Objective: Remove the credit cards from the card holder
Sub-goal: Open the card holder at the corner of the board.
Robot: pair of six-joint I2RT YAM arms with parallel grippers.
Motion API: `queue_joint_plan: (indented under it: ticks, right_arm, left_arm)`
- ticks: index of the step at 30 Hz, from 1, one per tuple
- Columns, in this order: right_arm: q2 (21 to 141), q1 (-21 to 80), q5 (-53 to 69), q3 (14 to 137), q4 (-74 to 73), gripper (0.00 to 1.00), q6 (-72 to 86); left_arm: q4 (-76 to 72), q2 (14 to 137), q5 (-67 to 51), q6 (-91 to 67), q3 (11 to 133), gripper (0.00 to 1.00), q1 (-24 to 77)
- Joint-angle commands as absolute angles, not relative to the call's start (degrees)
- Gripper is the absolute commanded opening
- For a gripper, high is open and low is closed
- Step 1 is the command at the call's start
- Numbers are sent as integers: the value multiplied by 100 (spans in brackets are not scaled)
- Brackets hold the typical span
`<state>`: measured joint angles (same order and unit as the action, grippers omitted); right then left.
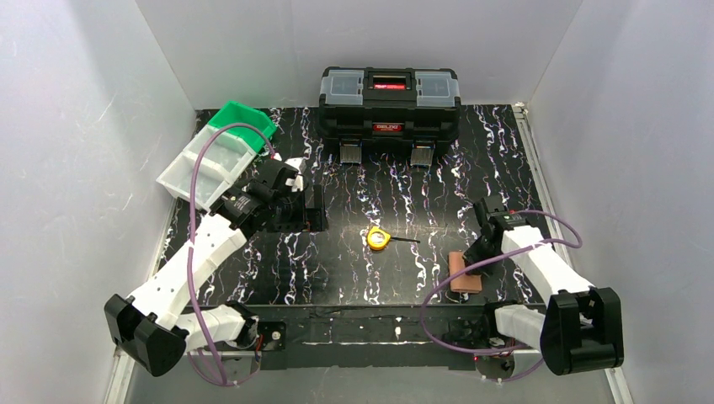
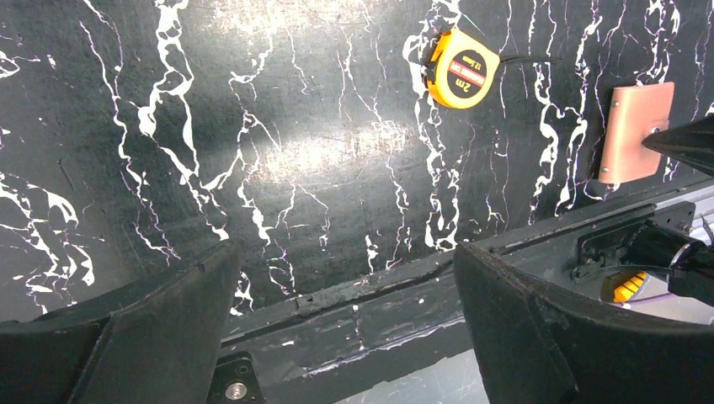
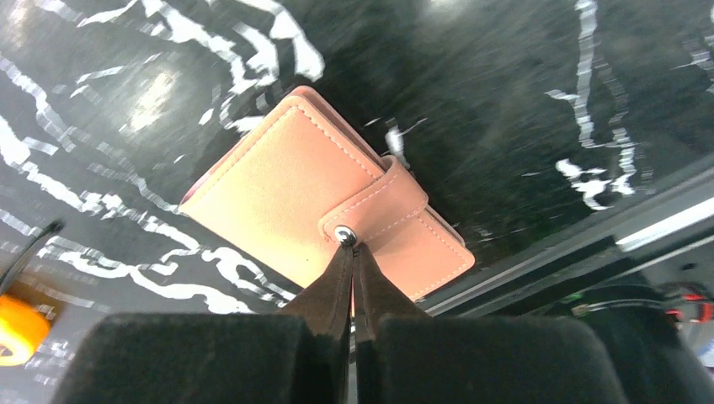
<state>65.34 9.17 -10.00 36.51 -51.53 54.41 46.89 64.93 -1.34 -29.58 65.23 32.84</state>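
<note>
The card holder (image 3: 286, 194) is a tan leather wallet lying closed and flat on the black marbled table near the front right edge, also seen from above (image 1: 463, 273) and in the left wrist view (image 2: 636, 130). Its snap tab (image 3: 383, 202) is fastened. My right gripper (image 3: 351, 246) is shut, its tips together right at the tab's metal snap; whether they pinch the tab's edge is unclear. From above, the right gripper (image 1: 473, 252) sits over the holder's far end. My left gripper (image 2: 345, 257) hangs wide open and holds nothing, at mid-left (image 1: 307, 210). The credit cards are hidden.
A yellow tape measure (image 1: 378, 238) lies mid-table with its black strap pointing right. A large black toolbox (image 1: 389, 103) stands at the back. White and green bins (image 1: 215, 151) sit back left. The raised front rail (image 3: 589, 244) runs just beside the holder.
</note>
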Motion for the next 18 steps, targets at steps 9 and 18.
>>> queue_joint_plan:
  ticks: [9, 18]
  right_arm:
    - [6821, 2940, 172, 4261, -4508, 1, 7091]
    - [7174, 3433, 47, 5015, -4734, 57, 6502]
  left_arm:
    - [4689, 6617, -446, -2997, 6432, 98, 3313]
    - [4544, 6750, -746, -2986, 6238, 98, 3364]
